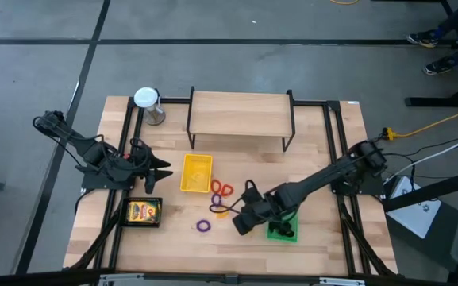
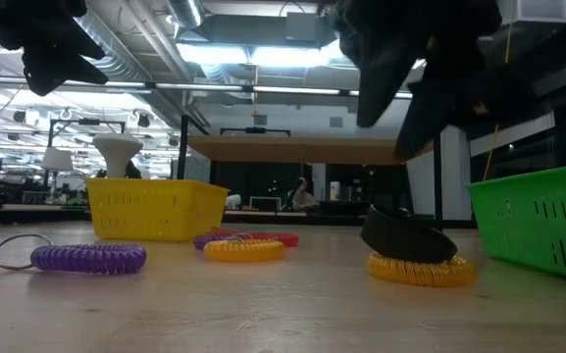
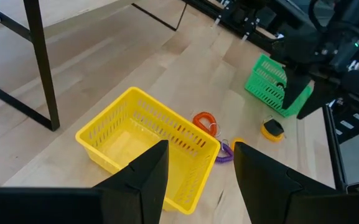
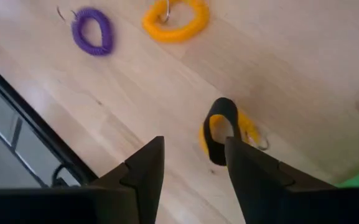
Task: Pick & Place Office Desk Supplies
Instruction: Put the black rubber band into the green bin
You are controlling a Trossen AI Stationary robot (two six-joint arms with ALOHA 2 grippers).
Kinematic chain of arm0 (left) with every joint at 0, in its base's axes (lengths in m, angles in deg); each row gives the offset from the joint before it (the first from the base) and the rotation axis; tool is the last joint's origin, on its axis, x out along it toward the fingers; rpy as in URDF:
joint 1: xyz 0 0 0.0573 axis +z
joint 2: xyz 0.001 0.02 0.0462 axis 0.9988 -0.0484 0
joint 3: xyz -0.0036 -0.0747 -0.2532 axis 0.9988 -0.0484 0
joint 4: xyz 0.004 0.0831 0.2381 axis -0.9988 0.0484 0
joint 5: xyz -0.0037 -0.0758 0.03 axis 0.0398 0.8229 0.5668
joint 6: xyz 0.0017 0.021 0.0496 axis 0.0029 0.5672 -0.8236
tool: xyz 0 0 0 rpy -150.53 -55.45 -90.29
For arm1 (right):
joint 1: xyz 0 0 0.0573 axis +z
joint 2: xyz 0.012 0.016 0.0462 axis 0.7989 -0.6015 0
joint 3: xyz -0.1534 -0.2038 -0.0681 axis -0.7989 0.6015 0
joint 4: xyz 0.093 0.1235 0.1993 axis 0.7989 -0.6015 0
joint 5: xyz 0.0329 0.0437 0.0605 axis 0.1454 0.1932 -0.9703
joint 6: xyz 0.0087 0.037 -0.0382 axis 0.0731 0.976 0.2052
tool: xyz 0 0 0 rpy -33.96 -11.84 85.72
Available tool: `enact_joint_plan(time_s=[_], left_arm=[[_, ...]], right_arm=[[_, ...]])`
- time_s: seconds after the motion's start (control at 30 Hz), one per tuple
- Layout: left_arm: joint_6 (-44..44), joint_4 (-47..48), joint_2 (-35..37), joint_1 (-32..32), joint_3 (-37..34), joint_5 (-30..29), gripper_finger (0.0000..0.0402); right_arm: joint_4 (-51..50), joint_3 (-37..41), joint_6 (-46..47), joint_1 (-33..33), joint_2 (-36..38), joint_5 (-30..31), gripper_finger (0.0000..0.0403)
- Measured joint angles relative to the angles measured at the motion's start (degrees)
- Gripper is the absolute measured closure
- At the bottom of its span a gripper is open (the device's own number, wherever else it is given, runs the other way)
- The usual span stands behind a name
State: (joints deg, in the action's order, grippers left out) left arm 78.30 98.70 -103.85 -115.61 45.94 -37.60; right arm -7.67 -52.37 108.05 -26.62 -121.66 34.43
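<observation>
1. High view: the right gripper (image 1: 241, 222) hovers beside the green mesh tray (image 1: 282, 231); the left gripper (image 1: 159, 171) waits near the yellow mesh tray (image 1: 196, 172).
2. Low view: a black band (image 2: 405, 235) rests on a yellow coiled ring (image 2: 422, 269); a purple coiled ring (image 2: 88, 258) lies apart.
3. Left wrist view: fingers (image 3: 143, 180) spread, empty.
4. Right wrist view: fingers (image 4: 143, 171) spread above the band, holding nothing.

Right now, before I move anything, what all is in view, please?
yellow tray: 1, yellow, table middle
black tray: 1, black, front left
green tray: 1, green, front right
yellow box: 1, yellow, in black tray
purple rings: 2, purple, middle
yellow rings: 2, yellow, middle
red-orange rings: 2, by yellow tray
black band: 1, black, on a yellow ring
shelf: 1, wood, back
cylinder: 1, grey, white top, back left
left pincer: open, beside yellow tray
right pincer: open, above black band
</observation>
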Motion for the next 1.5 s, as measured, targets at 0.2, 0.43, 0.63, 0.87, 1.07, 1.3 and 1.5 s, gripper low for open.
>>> enact_joint_plan(time_s=[0.2, 0.43, 0.63, 0.87, 1.07, 1.3, 1.5], left_arm=[[0.0, 0.2, -0.6, 0.0, 0.0, 0.0, 0.0226], [0.5, 0.3, -0.7, 0.0, 0.0, 0.2, 0.0226], [1.0, 0.3, -0.7, 0.0, 0.0, 0.2, 0.0226], [1.0, 0.3, -0.7, 0.0, 0.0, 0.2, 0.0226], [1.0, 0.3, -0.7, 0.0, 0.0, 0.2, 0.0226], [1.0, 0.3, -0.7, 0.0, 0.0, 0.1, 0.0226], [1.0, 0.4, -0.7, 0.0, 0.0, 0.1, 0.0226]], right_arm=[[0.7, 0.0, -1.7, -0.2, -2.6, -0.6, 0.0216], [2.4, 0.0, -3.1, -1.6, -5.5, -2.4, 0.0227], [3.6, 0.0, -4.5, -2.9, -7.3, -4.0, 0.0233], [3.6, 0.0, -4.2, -3.8, -7.4, -5.0, 0.0274], [3.6, 0.0, -4.1, -3.9, -7.4, -5.0, 0.0387], [3.6, 0.0, -3.8, -4.0, -7.1, -5.8, 0.0396], [4.6, 0.0, -4.0, -4.6, -3.9, -2.2, 0.0399]])
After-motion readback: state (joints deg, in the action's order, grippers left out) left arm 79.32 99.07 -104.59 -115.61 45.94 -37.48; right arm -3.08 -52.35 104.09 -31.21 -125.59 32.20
